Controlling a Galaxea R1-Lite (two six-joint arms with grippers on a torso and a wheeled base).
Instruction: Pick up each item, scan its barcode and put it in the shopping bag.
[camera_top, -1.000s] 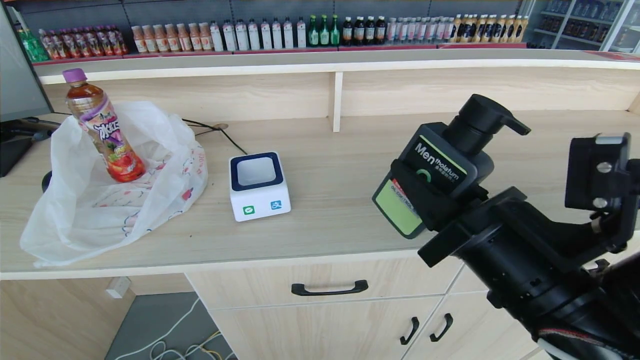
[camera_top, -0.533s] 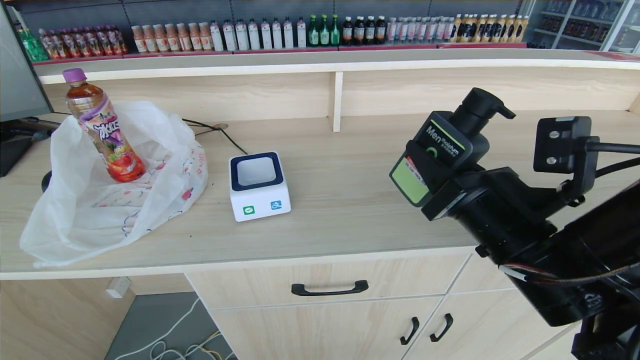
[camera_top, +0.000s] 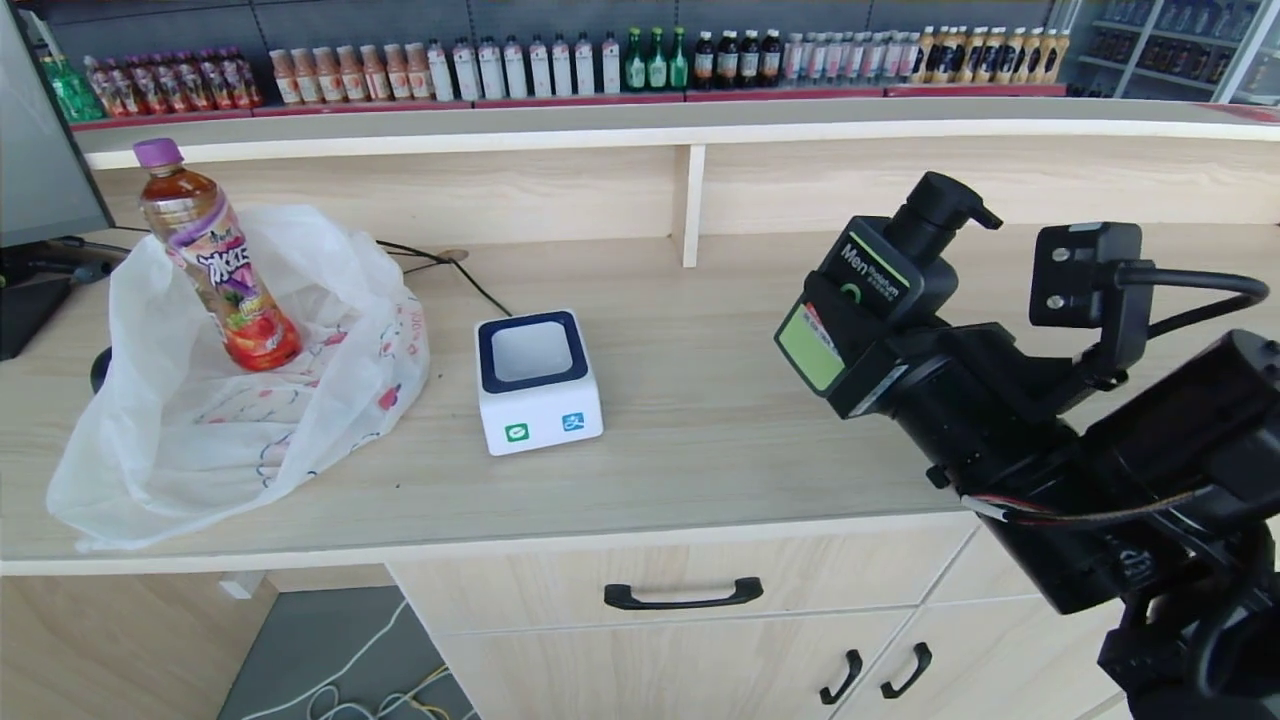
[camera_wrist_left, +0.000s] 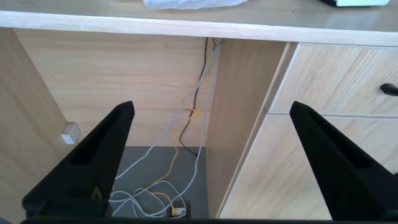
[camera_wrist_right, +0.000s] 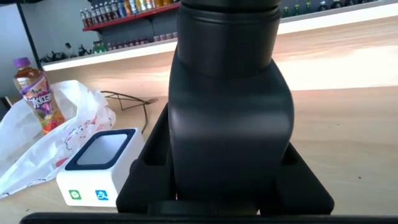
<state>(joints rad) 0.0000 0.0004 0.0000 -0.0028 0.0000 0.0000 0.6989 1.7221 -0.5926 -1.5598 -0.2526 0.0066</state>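
A black pump bottle with a green label hangs above the counter's right side, tilted, with my right gripper shut on its body. In the right wrist view the pump bottle sits between the gripper fingers. The white scanner with a blue-framed top stands mid-counter, to the bottle's left. A white plastic shopping bag lies at the left, and a purple-capped tea bottle stands in it. My left gripper is open below the counter's edge, facing the cabinet front.
The wooden counter has a raised back ledge with a divider. A cable runs behind the scanner. A monitor stands at the far left. Drawers with black handles lie below. Shelves of drinks line the back.
My right arm has carried the pump bottle farther over the counter. The head camera has shifted slightly, so the whole scene sits a little to the right.
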